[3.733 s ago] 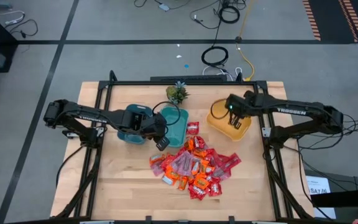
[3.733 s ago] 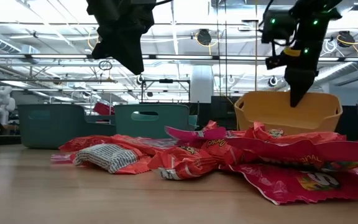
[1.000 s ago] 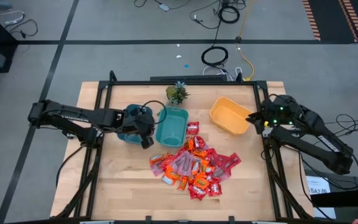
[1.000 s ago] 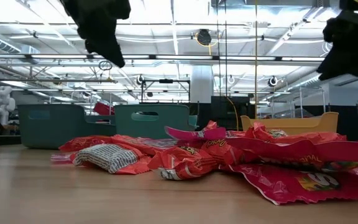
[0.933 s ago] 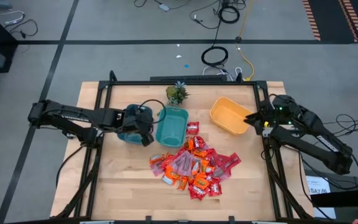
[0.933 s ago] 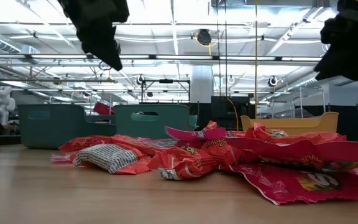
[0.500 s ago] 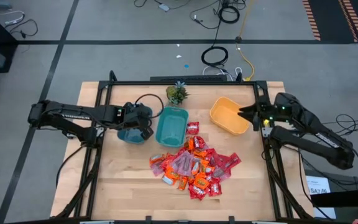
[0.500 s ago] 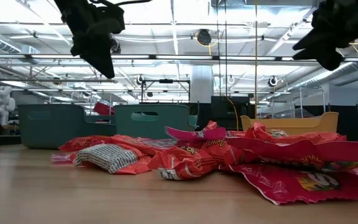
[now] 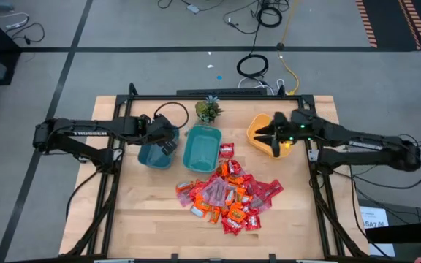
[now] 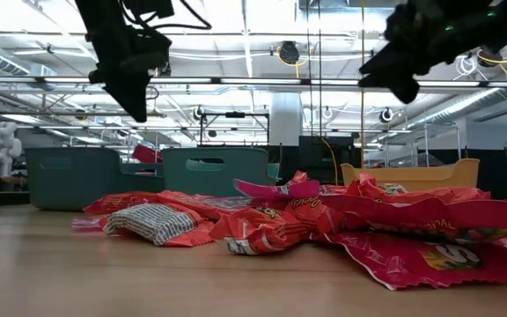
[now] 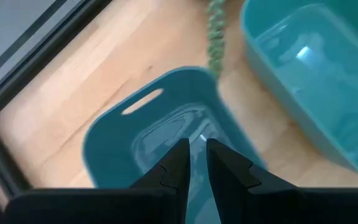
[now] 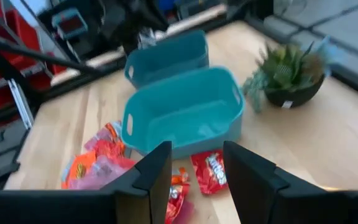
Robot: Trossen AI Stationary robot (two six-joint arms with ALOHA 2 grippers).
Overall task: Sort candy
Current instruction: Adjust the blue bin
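The candy (image 9: 229, 193) lies heaped mid-surface, in front of the bowls. The left claw (image 11: 194, 163) hangs over the dark teal bowl (image 9: 152, 154), fingers nearly together with a thin gap and nothing between them. The right claw (image 9: 267, 136) hangs over the yellow bowl (image 9: 262, 131), fingers apart and empty. In the low view both arms are cut off at the top edge.
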